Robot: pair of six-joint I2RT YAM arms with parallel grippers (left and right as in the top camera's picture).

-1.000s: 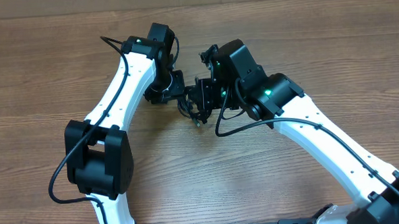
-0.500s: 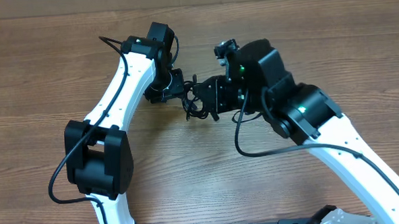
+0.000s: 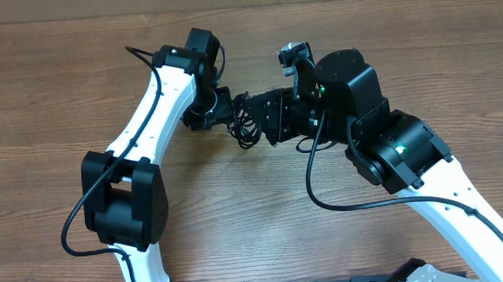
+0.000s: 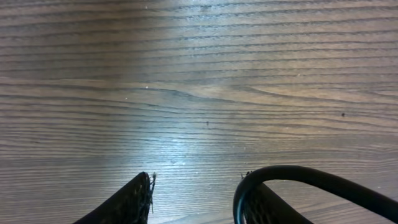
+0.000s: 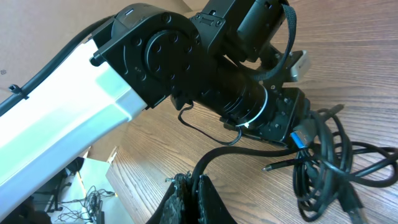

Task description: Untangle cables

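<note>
The cables (image 3: 246,129) are a small knot of thin black cords between my two grippers in the overhead view. In the right wrist view the knot (image 5: 333,167) hangs in the air at right, with a blue-tipped plug (image 5: 301,137) beside the left gripper (image 5: 291,122). My right gripper (image 5: 194,182) is shut on one strand (image 5: 231,148) that runs from its jaws to the knot. In the left wrist view the left gripper (image 4: 198,185) has its jaws apart over bare wood. A black cord (image 4: 311,177) arcs over its right finger.
The left arm (image 3: 152,103) reaches in from the lower left and the right arm (image 3: 396,147) from the lower right, each trailing a thick black cable. Off the table's edge, boxes and loose wires (image 5: 81,199) lie on the floor.
The right arm has swung to the right and risen, turning its wrist while holding its strand. The knot has shifted slightly up. The left arm has stayed put.
</note>
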